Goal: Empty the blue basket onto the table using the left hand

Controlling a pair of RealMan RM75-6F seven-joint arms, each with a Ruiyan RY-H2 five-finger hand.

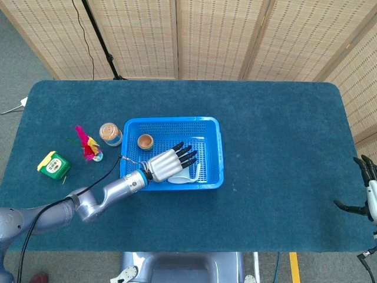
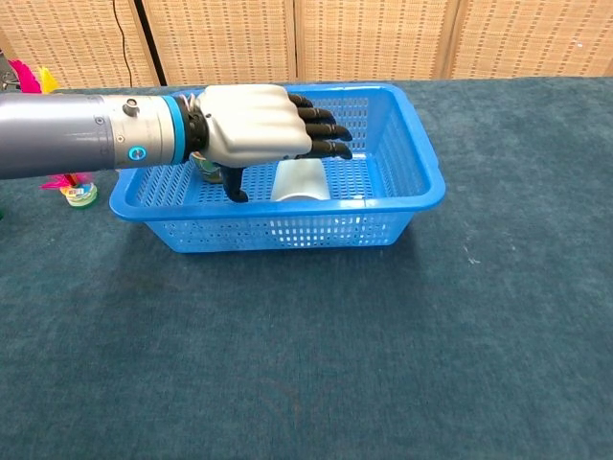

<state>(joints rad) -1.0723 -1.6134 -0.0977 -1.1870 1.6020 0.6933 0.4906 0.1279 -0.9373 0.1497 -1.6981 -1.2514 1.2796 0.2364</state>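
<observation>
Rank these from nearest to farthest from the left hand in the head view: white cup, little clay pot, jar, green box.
1. White cup, under the left hand in the basket.
2. Clay pot, basket's back left corner.
3. Jar, just outside the basket's left wall.
4. Green box, far left on the table.

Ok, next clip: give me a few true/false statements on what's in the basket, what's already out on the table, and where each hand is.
1. The left hand is over the blue basket. True.
2. The white cup stands upright on the table. False: it lies on its side inside the basket.
3. The small brown pot is in the basket. True.
4. The jar is in the basket. False: it stands on the table left of it, near the feather shuttlecock.
5. The right hand holds the green box. False: it is empty at the table's far right edge.
</observation>
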